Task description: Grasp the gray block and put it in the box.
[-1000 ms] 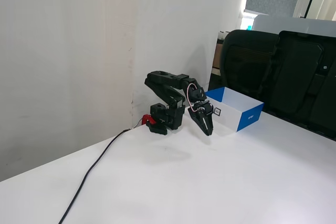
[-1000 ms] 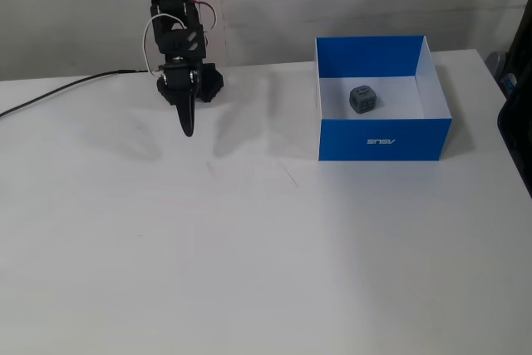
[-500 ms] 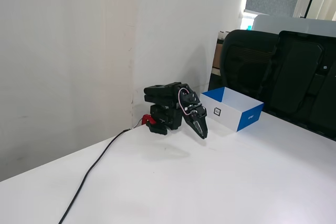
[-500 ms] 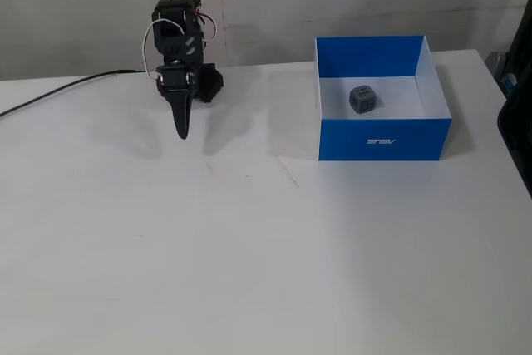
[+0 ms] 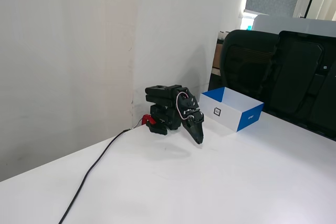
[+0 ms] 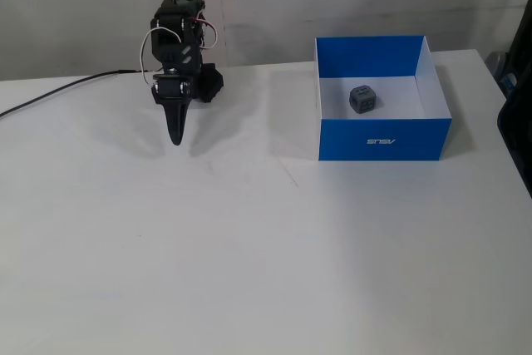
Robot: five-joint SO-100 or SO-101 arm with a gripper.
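A: Gripper (image 6: pixel 175 139) first. Fingers together in a closed point, nothing between them. It hangs tip-down just above the tabletop (image 6: pixel 249 255), folded close in front of the arm's base (image 6: pixel 208 82).

B: Same from the side view: gripper (image 5: pixel 198 140) closed and empty, angled down, near the base. Block?

A: Block (image 6: pixel 362 99) lies inside the box (image 6: pixel 384 138), on the white floor toward the back wall, upright, touching no wall that I can see. From the gripper it sits well off to the right in the front view and a little farther back.

B: Side view hides it; only the box (image 5: pixel 248 119) shows there, blue end and white side with a small square label. It stands apart from the gripper, on the far side of it.

A: My judgement: the task looks done, block in the box. No reach toward it is called for. A cube has no long axis to line up with anyway.

B: Cable (image 6: pixel 58 89) runs off from the base on the side away from the box.
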